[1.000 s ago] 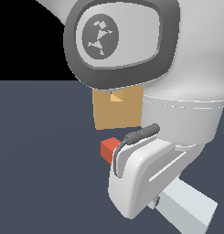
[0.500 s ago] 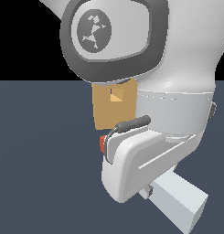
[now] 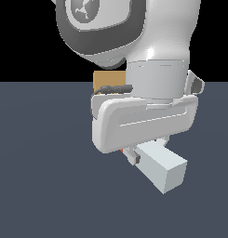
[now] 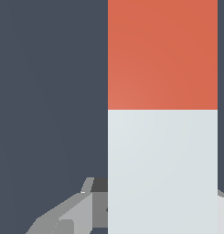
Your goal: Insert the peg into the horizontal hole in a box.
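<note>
your end effector sits low over the dark worktop, its fingers down at the peg, clamped on it. the peg's pale grey end juts out toward the exterior view's right, with only a sliver of its red-orange end showing. the box peeks out behind the arm, its hole hidden.

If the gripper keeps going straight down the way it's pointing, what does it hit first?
The dark floor. The peg lies right under the gripper, whose fingers grip its pale part. Below is only the dark floor.
</note>
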Robot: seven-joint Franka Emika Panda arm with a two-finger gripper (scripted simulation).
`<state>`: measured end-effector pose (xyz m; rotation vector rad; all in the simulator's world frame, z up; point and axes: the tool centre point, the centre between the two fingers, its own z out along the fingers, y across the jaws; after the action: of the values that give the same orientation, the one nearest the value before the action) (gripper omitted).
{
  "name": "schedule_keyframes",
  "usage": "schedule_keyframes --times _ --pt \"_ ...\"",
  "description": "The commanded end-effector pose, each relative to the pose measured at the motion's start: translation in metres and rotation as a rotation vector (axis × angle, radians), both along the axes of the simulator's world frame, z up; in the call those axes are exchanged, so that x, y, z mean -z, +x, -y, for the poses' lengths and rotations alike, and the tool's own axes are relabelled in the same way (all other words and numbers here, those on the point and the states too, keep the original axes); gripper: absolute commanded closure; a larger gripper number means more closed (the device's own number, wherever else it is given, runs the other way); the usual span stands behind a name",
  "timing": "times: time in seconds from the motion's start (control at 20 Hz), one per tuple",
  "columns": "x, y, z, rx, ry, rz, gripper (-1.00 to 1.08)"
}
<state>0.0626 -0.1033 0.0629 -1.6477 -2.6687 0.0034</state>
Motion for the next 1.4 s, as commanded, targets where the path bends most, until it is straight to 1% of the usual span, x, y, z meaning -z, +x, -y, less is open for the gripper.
schedule_keyframes --times 0.0,0.35,0.65,0.95,1.35 --pt "-0.015 -0.003 -0.014 0.047 0.000 0.005 1.08" --pt "-0.048 -0.010 -0.051 0.170 0.000 0.005 1.08" --pt "-0.066 -0.011 -0.072 0.238 -0.001 0.005 1.08" --pt "-0.076 -0.010 -0.083 0.272 -0.001 0.005 1.08" --pt "-0.076 -0.009 -0.083 0.273 -0.002 0.005 1.08"
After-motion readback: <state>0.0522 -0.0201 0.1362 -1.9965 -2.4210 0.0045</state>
